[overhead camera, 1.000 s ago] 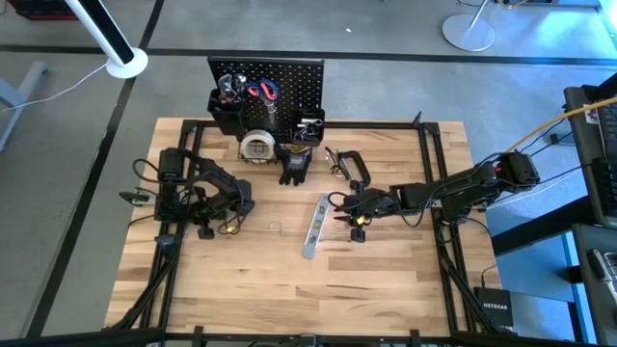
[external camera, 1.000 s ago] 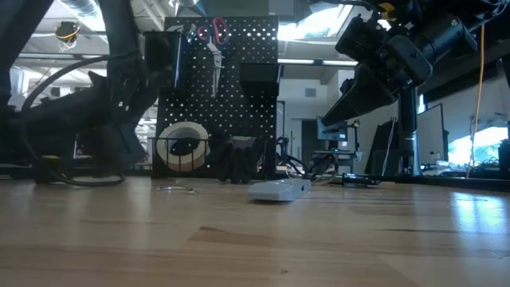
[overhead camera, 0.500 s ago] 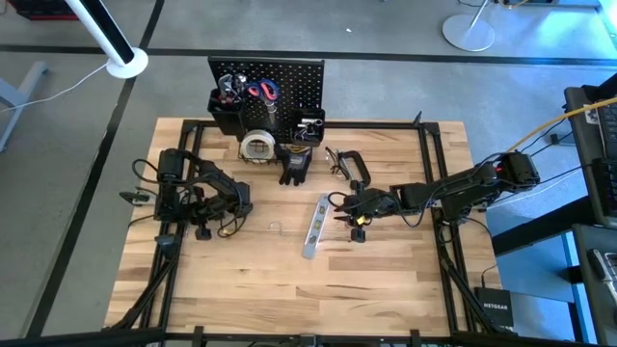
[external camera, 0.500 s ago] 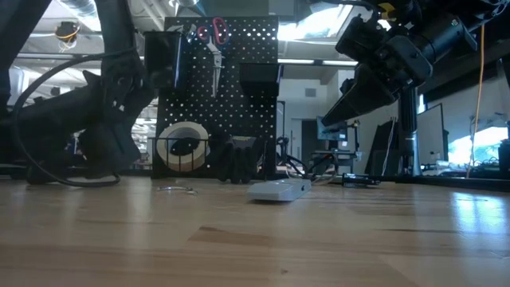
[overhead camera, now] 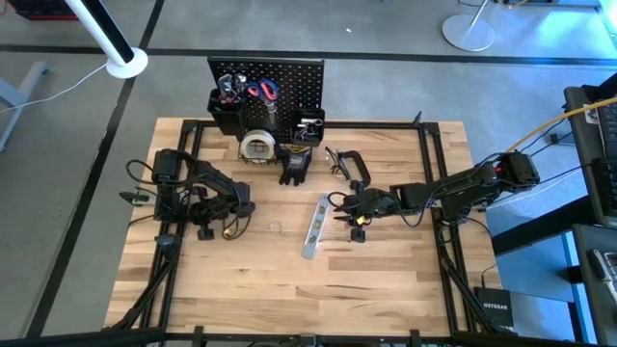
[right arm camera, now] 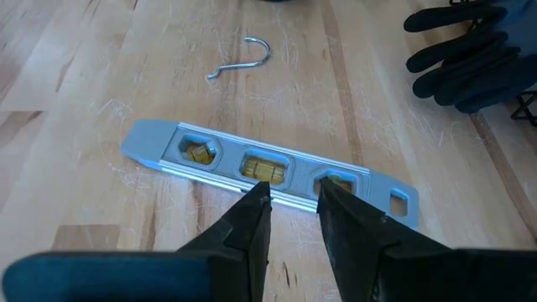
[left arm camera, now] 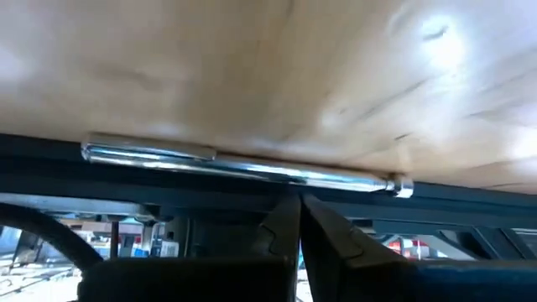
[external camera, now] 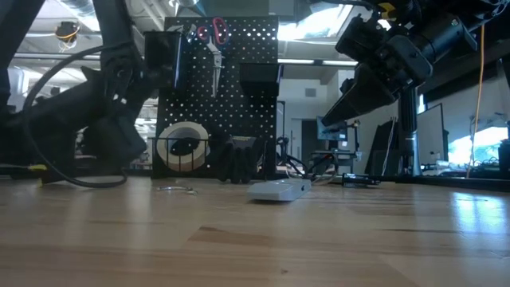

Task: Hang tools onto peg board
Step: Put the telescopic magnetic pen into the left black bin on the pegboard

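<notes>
On the left side of the table (overhead camera: 386,280) the left gripper (overhead camera: 231,204) is low and moving, its fingers (left arm camera: 285,226) pressed fully together with nothing between them; no role in the step in hand is judged for it. Further right, a small wire hook (right arm camera: 243,59) lies loose on the wood, and just beyond it the silver level bar (overhead camera: 314,227) rests flat, tilted at a slant near the middle of the table. At the far edge the peg board (overhead camera: 289,79) stands upright, with the red-handled scissors (overhead camera: 261,92) already up on it; the tape roll (overhead camera: 256,146) and black gloves (overhead camera: 294,166) sit at its foot, and the C-clamp (overhead camera: 352,166) lies just to their right on the table. The right gripper (overhead camera: 347,205) hovers just to the right of the level bar, its fingers (right arm camera: 252,220) parted to a narrow gap and holding nothing. The step in hand is judged to be the pickup of the level. It would be done well if the gripper were brought over the level and lowered straight down with one finger on each long side of the bar, near its middle so that the bar does not swing. Since the gap looks little wider than the bar, a slightly wider opening is advised before descent. The hanging hole (right arm camera: 399,201) at the bar's end should be left free for the peg board.
</notes>
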